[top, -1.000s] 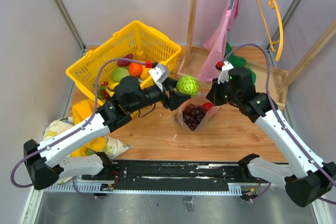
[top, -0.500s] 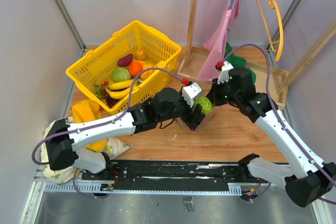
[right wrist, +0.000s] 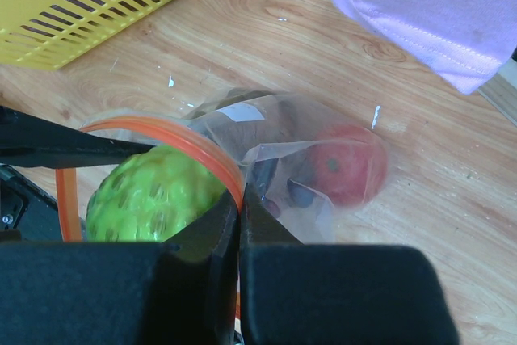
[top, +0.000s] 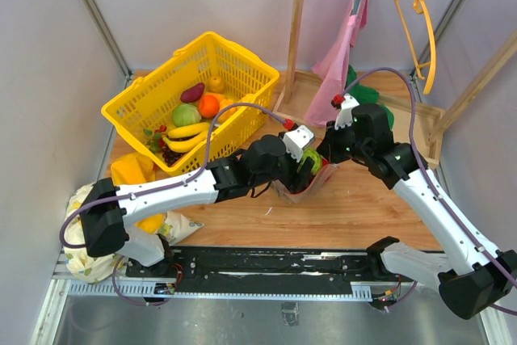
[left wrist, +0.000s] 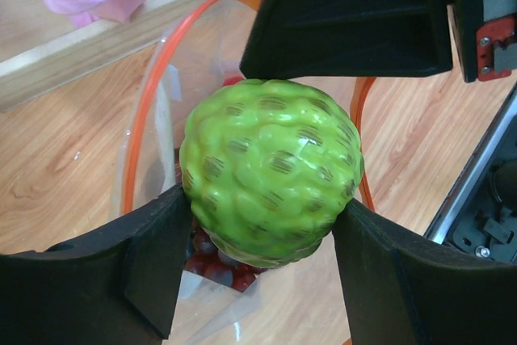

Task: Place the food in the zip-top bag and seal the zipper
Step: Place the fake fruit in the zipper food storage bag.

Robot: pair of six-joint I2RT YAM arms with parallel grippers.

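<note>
My left gripper [left wrist: 262, 236] is opening to let go of a bumpy green toy fruit [left wrist: 271, 171] in the open mouth of the zip-top bag [right wrist: 315, 175], just above the dark grapes [left wrist: 218, 268] inside. The red zipper strip [left wrist: 141, 111] rings the fruit. My right gripper [right wrist: 241, 199] is shut on the zipper edge [right wrist: 206, 155] and holds the mouth open. A red apple [right wrist: 347, 163] lies inside the bag. In the top view the left gripper [top: 311, 161] and right gripper [top: 327, 155] meet over the bag [top: 300, 187].
The yellow basket [top: 137, 103] at the back left holds bananas [top: 187, 131], an orange [top: 209, 106] and other pieces. A wooden rack [top: 299, 30] with pink cloth [top: 343, 54] stands behind the bag. A yellow cloth bundle [top: 133, 171] lies at the left.
My left arm swung right from beside the basket and carried the green fruit down into the bag's mouth. My right gripper has stayed on the bag's edge.
</note>
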